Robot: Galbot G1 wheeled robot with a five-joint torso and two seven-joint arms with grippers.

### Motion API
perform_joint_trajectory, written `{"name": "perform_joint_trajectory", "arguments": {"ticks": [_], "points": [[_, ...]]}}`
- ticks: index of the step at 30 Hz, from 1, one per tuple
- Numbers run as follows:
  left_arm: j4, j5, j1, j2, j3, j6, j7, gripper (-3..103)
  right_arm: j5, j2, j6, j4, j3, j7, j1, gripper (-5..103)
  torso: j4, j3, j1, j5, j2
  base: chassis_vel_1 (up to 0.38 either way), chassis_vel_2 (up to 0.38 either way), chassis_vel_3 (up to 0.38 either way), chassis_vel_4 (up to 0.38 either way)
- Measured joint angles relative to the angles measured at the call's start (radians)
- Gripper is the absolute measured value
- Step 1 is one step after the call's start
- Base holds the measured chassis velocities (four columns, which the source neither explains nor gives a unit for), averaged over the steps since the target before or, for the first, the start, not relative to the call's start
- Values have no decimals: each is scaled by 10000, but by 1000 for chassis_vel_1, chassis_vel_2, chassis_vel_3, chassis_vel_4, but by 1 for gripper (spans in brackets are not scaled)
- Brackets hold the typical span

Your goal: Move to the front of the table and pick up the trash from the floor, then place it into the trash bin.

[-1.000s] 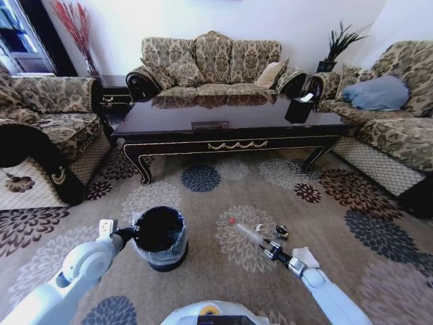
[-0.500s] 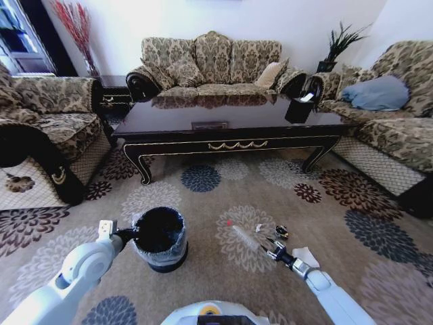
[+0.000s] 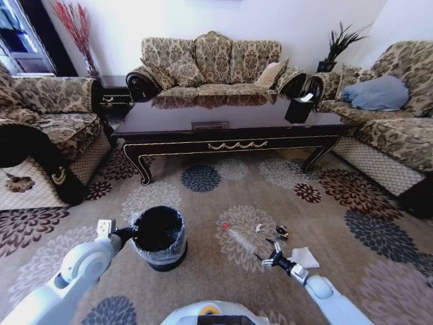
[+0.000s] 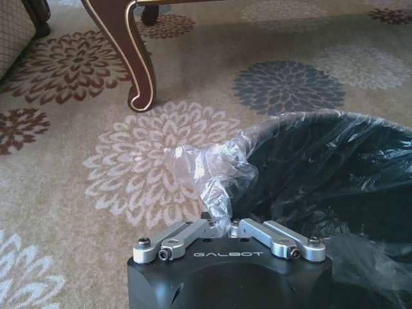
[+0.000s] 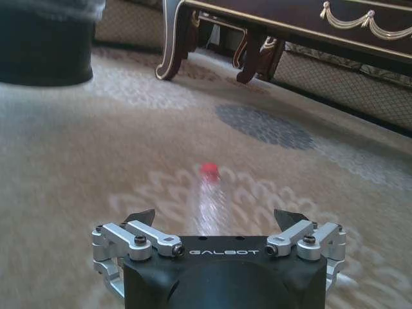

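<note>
Right gripper (image 5: 214, 222) spread wide around the clear bottle (image 5: 210, 201) on the floor (image 3: 203, 277), left gripper (image 4: 220, 226) pinched on the trash bin (image 3: 160, 237) liner bag (image 4: 209, 168), coffee table (image 3: 223, 118) beyond.

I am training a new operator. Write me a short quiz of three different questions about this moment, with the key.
1. True or false: the right pincer is shut on the bottle.
2. What does the left pincer grip? A) the liner of the bin B) a cushion C) a plant
3. Fill in: the bottle's cap is ___.

Key: 1 false, it is open behind the bottle; 2 A; 3 red.
</note>
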Motion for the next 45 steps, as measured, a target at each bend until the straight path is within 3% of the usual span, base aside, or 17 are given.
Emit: {"name": "perform_joint_trajectory", "arguments": {"ticks": [6,13,23,34,37,40,45], "points": [[0,-4,0,-3,1,1,1,3,219,305,-392,-26,-437,301,352,100,1,0,0,1,0,0,0,0,0],[-177,-24,139,123,-214,4,4,3,-127,1043,-226,-2048,-849,715,1716,100,5,1,0,4,0,0,0,0,0],[-283,-109,82,81,-197,4,2,3,-334,1038,-308,-2903,-773,792,1882,103,-1,0,1,1,0,0,0,0,0],[-302,-79,215,-29,-344,5,25,3,-473,940,-296,-2658,-870,850,1783,62,3,1,2,2,0,0,0,0,0],[-322,-81,227,-19,-367,4,30,3,-479,923,-296,-2655,-883,851,1814,57,2,1,3,1,0,0,0,0,0],[-324,-79,242,-11,-379,4,32,3,-483,907,-290,-2634,-857,853,1799,42,2,1,3,2,0,0,0,0,0],[-362,-8,271,-9,-332,4,29,3,-487,850,-210,-2497,-697,834,1591,33,3,1,3,3,0,0,0,0,0]]}}
